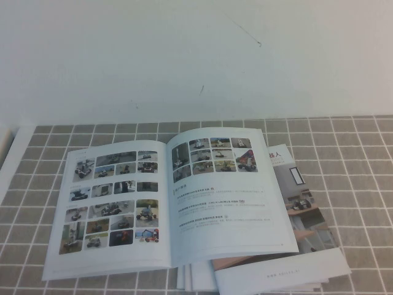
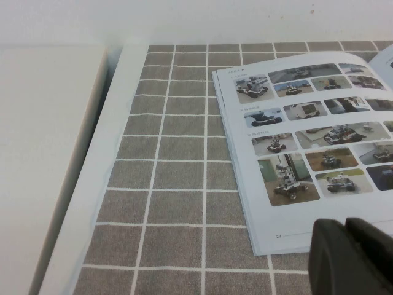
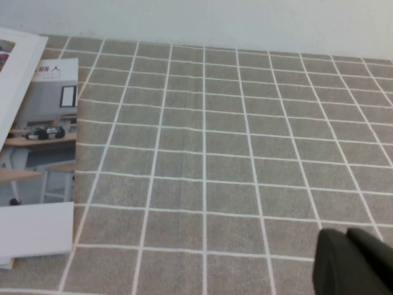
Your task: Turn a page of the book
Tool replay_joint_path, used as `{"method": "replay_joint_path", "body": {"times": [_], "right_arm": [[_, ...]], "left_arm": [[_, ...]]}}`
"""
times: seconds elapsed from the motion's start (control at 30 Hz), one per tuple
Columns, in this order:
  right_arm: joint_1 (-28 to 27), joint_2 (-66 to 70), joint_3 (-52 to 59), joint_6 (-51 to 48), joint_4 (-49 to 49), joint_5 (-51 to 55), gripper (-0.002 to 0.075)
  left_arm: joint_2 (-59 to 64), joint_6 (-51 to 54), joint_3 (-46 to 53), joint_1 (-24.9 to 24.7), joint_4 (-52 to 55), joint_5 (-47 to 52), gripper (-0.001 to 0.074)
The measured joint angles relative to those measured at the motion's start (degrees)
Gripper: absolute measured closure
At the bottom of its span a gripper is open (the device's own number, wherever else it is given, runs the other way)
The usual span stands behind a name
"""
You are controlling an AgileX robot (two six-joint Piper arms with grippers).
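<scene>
The book point(image 1: 166, 203) lies open and flat on the checked cloth. Its left leaf point(image 1: 110, 203) is filled with photo grids. The page point(image 1: 227, 196), on the right, carries a small photo grid above text lines and rests partly on other brochures. Neither arm shows in the high view. In the left wrist view my left gripper point(image 2: 347, 225) hovers by the near left corner of the book point(image 2: 307, 141), fingers together and holding nothing. In the right wrist view my right gripper point(image 3: 347, 235) is shut and empty over bare cloth, well to the right of the page's edge point(image 3: 15, 67).
A stack of brochures point(image 1: 301, 203) with a desk photo on the cover pokes out from under the book's right side and also shows in the right wrist view point(image 3: 43, 141). The grey checked cloth point(image 1: 344, 153) covers the table. A white board point(image 2: 43, 153) lies past the cloth's left edge.
</scene>
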Motion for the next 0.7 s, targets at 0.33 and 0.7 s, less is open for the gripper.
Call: {"method": "replay_joint_path", "body": {"times": [0.33, 0.7], "right_arm": [[0.0, 0.0, 0.0, 0.0, -0.2, 0.0, 0.0729], [0.0, 0.0, 0.5, 0.0, -1.7, -5.8, 0.0729]], "left_arm": [[0.0, 0.0, 0.0, 0.0, 0.0, -0.1, 0.0738], [0.0, 0.0, 0.3, 0.0, 0.4, -19.2, 0.0738]]}}
